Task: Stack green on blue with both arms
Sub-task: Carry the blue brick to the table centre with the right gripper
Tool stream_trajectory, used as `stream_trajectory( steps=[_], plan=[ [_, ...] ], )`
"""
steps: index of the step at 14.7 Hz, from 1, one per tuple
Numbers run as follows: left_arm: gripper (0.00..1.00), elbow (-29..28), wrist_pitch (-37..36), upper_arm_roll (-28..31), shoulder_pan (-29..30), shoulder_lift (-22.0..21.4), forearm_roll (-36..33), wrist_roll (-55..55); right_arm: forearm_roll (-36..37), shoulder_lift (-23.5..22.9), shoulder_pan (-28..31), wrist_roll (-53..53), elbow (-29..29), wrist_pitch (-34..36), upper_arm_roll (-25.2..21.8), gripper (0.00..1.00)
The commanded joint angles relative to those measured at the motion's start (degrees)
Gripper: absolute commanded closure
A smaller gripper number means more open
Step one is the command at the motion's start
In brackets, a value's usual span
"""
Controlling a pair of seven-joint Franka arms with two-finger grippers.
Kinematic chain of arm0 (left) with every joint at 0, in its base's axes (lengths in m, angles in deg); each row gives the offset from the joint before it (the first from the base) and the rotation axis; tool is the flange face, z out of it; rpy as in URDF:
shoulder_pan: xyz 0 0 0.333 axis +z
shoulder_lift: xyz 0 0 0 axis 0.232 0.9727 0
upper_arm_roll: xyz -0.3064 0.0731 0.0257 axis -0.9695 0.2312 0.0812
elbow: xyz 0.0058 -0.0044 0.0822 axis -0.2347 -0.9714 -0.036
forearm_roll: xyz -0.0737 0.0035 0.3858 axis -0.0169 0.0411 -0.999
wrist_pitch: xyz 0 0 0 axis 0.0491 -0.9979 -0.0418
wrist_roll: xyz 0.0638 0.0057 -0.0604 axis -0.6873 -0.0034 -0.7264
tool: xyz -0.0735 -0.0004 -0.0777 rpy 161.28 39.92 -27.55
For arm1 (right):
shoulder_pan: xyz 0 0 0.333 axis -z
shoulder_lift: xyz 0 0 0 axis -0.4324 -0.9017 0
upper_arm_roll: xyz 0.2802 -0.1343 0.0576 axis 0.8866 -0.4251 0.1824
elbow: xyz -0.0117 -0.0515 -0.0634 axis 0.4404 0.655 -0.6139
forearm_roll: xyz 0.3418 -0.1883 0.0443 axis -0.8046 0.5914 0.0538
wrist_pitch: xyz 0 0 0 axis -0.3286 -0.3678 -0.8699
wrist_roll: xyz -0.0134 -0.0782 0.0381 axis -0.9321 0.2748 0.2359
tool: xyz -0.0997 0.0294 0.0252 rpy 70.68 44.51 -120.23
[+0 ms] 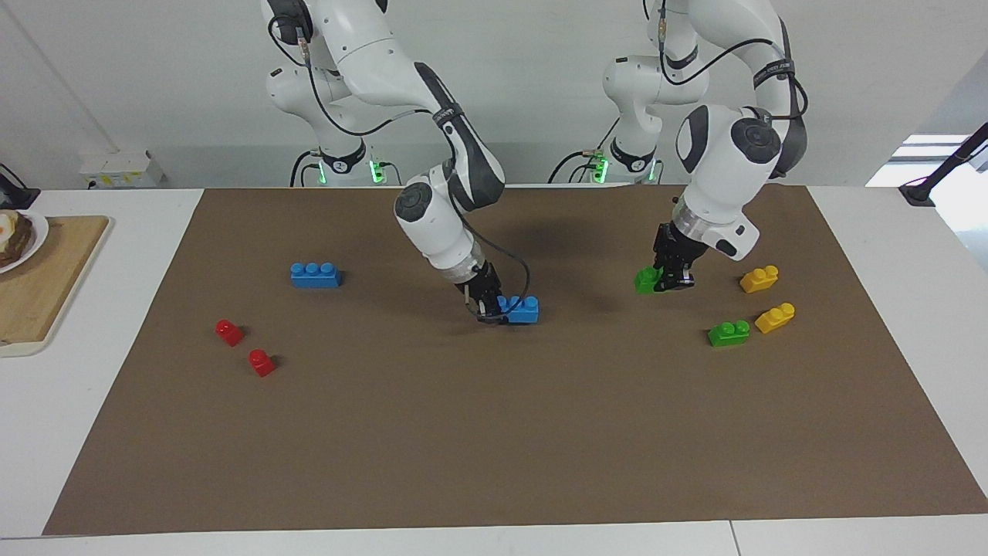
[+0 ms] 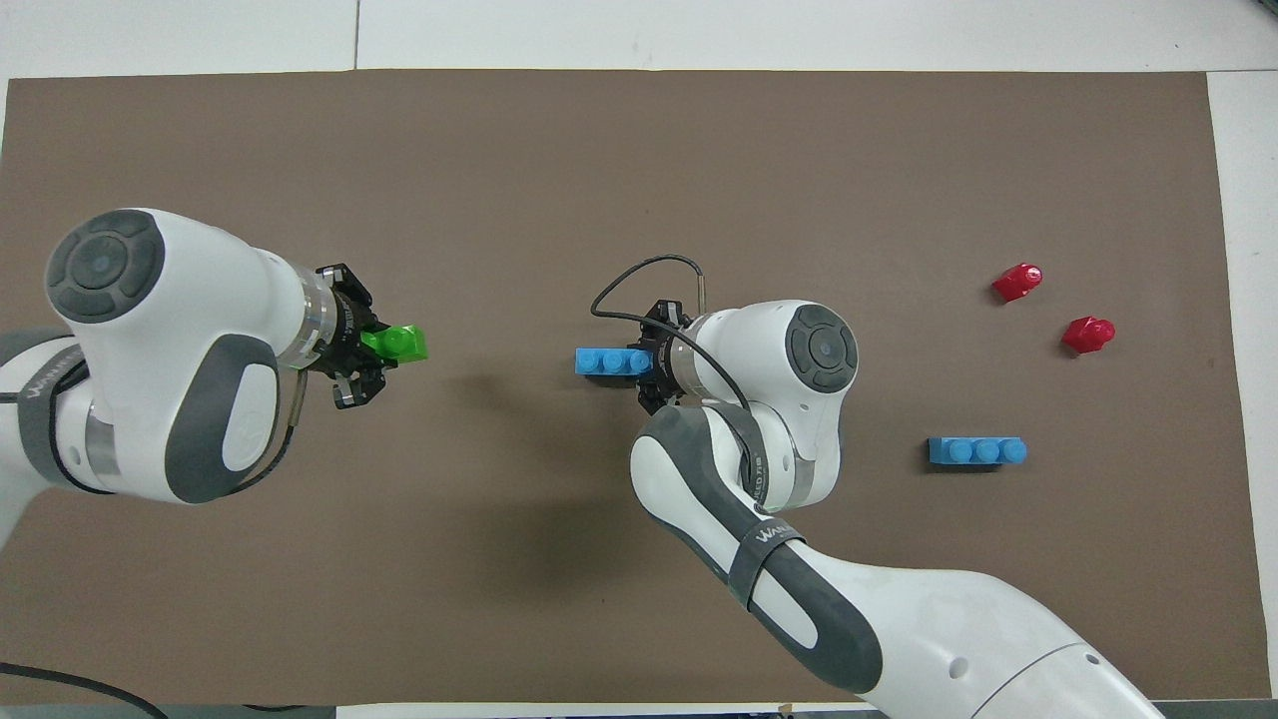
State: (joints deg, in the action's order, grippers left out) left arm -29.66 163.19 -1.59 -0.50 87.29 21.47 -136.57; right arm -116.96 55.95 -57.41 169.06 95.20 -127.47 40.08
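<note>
Two bright blue three-stud plastic bricks (image 1: 316, 274) (image 1: 523, 309), two green two-stud bricks (image 1: 646, 279) (image 1: 729, 333), two yellow two-stud bricks (image 1: 759, 279) (image 1: 775, 317) and two small red one-stud bricks (image 1: 229, 331) (image 1: 262, 362) show.

A brown mat (image 1: 494, 432) covers the white table (image 1: 116, 371), carrying scattered bricks.

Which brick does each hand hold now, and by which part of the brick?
The left hand grips a green brick at one end. The right hand grips a blue brick at one end, low on the mat.
</note>
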Motion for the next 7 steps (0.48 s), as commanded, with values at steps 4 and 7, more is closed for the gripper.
stream_trajectory(
  steps=[4,7],
  plan=[
    [1.0,2.1,2.9,0.8,-8.3,1.4,-3.5,-17.6,-8.4,-1.2,-0.8,-9.4,0.5,-1.7,0.1,1.0],
    [1.0,3.0,3.4,0.8,-11.4,4.3,-5.7,-23.7,-13.6,-1.2,-1.2,-14.6,0.7,-1.8,0.1,1.0]
  ],
)
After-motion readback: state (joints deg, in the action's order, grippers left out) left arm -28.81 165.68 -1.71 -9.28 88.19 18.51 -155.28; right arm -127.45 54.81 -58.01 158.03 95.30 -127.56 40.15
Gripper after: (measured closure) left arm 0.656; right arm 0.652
